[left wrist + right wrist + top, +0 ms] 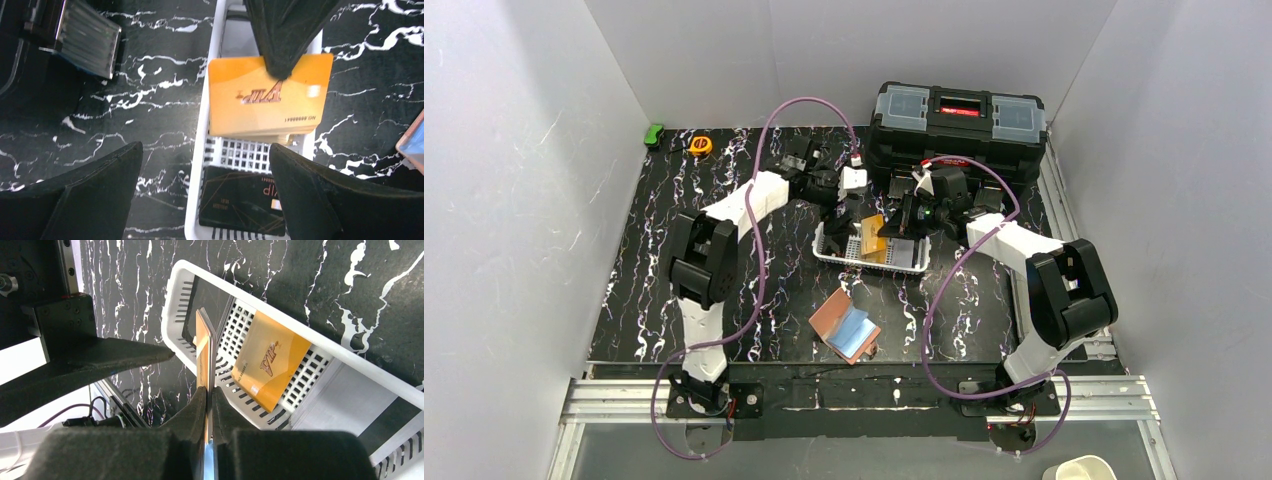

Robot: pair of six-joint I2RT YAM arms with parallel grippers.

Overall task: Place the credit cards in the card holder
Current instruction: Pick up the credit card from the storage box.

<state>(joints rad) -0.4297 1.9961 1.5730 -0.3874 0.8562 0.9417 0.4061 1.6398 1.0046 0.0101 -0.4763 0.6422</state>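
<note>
One card holder [828,314] lies open on the near tabletop [724,300], blue card [854,330] inside. Beyond, above the white basket [902,266], right claw [207,391] pinches an orange card [203,347] and left claw [205,149] gapes wide.

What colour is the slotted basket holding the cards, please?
The basket is white; the right wrist view shows it best.

The left arm [742,205] and right arm [1024,245] are white with black joints, purple cables [809,99] and matte black fingers [95,195].
</note>
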